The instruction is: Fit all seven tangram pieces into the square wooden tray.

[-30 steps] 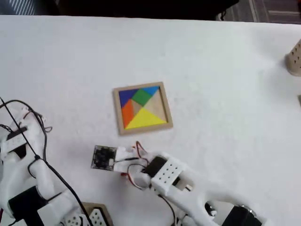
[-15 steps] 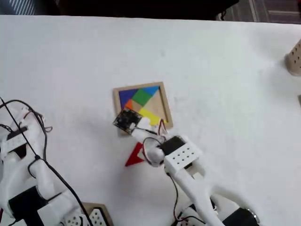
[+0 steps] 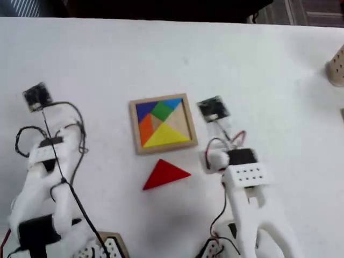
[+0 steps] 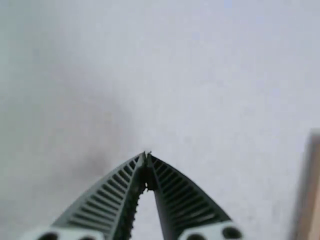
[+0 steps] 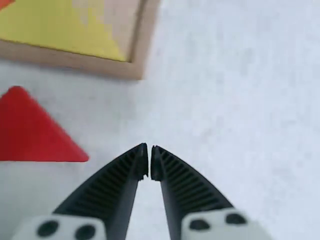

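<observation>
The square wooden tray lies mid-table with blue, green, orange and yellow pieces in it. A red triangle lies flat on the white table just in front of the tray, apart from it. My right arm stands to the right of both. Its gripper is shut and holds nothing, over bare table beside the tray's corner and the red triangle. My left arm is at the far left. Its gripper is shut and holds nothing, with the tray's edge off to the side.
A beige perforated object sits at the right edge. A wooden block lies at the front by the left arm's base. Loose cables hang along both arms. The table's far edge meets a dark floor.
My right arm swung from front left, across the tray's front, to its right side, uncovering the red triangle. My left arm stretched farther out along the table's left side.
</observation>
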Robot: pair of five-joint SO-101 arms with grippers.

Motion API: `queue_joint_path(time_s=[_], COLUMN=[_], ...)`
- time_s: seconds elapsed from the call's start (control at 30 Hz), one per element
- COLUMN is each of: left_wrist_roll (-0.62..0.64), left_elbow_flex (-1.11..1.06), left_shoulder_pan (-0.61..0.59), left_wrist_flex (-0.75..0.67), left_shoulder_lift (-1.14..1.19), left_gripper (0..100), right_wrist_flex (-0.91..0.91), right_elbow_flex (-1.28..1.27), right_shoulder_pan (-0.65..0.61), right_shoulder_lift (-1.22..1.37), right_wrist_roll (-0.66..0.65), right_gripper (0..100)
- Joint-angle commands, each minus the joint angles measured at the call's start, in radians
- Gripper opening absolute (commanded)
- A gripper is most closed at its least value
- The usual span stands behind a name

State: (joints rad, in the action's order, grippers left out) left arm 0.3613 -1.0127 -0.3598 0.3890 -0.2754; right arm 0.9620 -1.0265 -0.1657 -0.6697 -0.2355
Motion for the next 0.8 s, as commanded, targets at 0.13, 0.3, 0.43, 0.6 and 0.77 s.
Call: queue_joint_path(time_s=[0.13, 0.3, 0.43, 0.6, 0.77], left_wrist_roll=[-0.196, -0.465, -0.687, -0.746, -0.669], left_elbow_flex=[0.006, -0.049, -0.14, -0.181, -0.175], left_shoulder_pan=[0.394, 0.607, 0.734, 0.842, 0.855], left_wrist_flex=[0.46, 0.559, 0.503, 0.502, 0.502], left_shoulder_lift=[-0.338, -0.447, -0.49, -0.516, -0.513], left_gripper=[3, 3, 3, 20, 37], right_wrist_flex=[0.004, 0.004, 0.007, 0.005, 0.005], right_elbow_flex=[-0.025, -0.051, -0.054, -0.063, -0.064], right_shoulder_pan=[0.185, 0.232, 0.248, 0.248, 0.248], right_shoulder_lift=[-0.031, -0.033, -0.033, -0.033, -0.033], right_wrist_roll=[-0.043, -0.086, -0.103, -0.104, -0.104], right_gripper=[1.9, 1.9, 1.9, 1.9, 1.9])
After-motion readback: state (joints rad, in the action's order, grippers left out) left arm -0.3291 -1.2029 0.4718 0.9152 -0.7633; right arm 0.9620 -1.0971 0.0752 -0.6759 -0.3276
